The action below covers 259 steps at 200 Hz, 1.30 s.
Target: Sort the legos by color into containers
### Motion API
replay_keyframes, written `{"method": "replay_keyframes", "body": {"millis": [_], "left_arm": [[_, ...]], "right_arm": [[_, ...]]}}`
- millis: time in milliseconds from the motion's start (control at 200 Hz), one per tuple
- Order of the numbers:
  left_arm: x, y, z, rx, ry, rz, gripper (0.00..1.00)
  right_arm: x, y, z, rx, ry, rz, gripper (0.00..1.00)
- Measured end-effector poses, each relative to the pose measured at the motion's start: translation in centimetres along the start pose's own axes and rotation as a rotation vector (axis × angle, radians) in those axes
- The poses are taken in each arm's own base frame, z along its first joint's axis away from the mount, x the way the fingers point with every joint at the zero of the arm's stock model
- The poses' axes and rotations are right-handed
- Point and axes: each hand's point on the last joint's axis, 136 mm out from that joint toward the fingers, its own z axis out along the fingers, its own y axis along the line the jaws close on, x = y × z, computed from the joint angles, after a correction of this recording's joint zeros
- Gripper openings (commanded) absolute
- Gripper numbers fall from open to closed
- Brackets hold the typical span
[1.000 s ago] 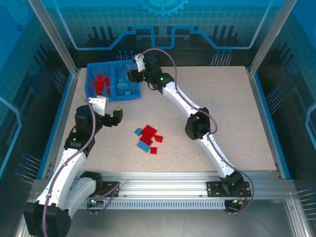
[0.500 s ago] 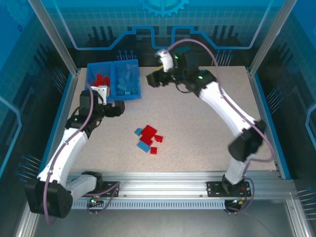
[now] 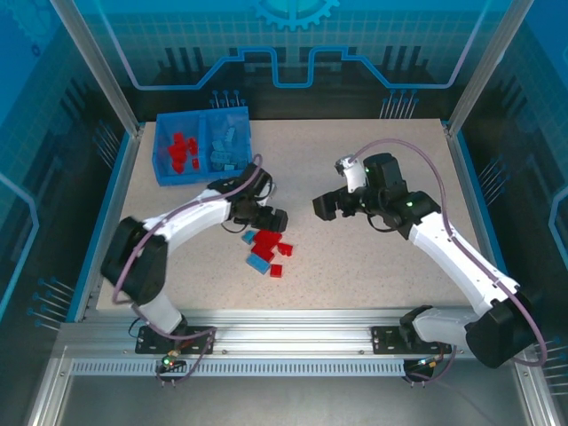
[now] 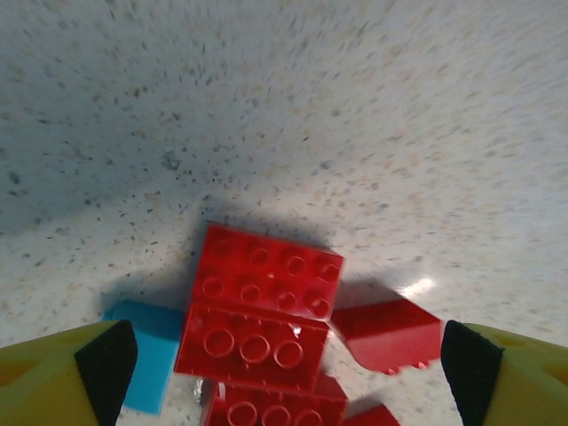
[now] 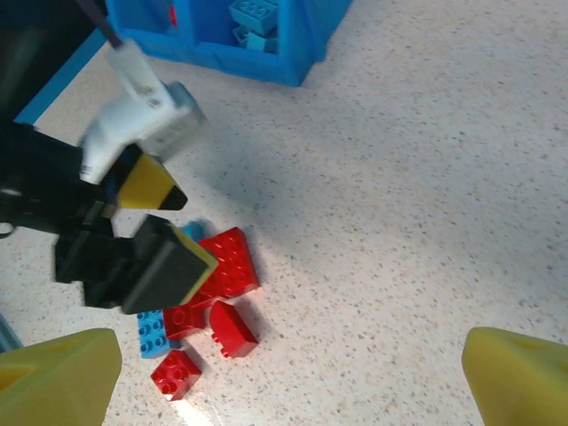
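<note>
Right now the left gripper (image 3: 269, 216) hangs wide open over the little heap of red and blue legos (image 3: 266, 250) in the middle of the bench (image 3: 382, 266). The right gripper (image 3: 321, 207) is wide open too, empty, off to the side. The blue bin (image 3: 202, 176) at the back holds red bricks (image 3: 180, 149) in its left half and light blue bricks (image 3: 226, 146) in its right half.

From the left wrist we see the lowest red legos (image 4: 275, 410) cut off by the bottom edge and a light blue lego (image 4: 151, 355) half hidden behind one jaw, while from the right wrist the bin (image 5: 257, 60) runs past the top edge and the jaws of the left gripper (image 5: 191, 229) cover some legos.
</note>
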Motion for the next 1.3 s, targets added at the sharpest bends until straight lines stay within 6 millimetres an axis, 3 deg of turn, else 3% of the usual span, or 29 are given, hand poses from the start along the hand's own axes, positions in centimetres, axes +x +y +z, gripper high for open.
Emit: {"method": "replay_keyframes", "body": {"millis": [190,375,705,1020,1296], "left_arm": [[-0.1,0.8,3.5,-0.057,0.129,0.063,0.93],[-0.2,0.7,4.5,-0.059,0.2,0.132,0.93],[2.1,0.3,6.0,-0.031,0.307,0.179,0.93],[1.9,1.2,6.4,-0.122,0.307,0.201,0.65],[1.7,1.1,6.3,-0.134,0.294,0.197,0.57]], "right_arm": [[-0.4,0.1,-1.0,0.007,-0.029,-0.003,1.0],[0.0,-0.2,-1.0,0.022,-0.022,0.001,1.0],[1.2,-0.5,-0.6,0.028,0.009,0.018,1.0],[1.6,-0.6,-0.5,0.028,0.025,0.029,1.0],[3.9,0.4,-0.1,-0.042,0.093,0.053,1.0]]}}
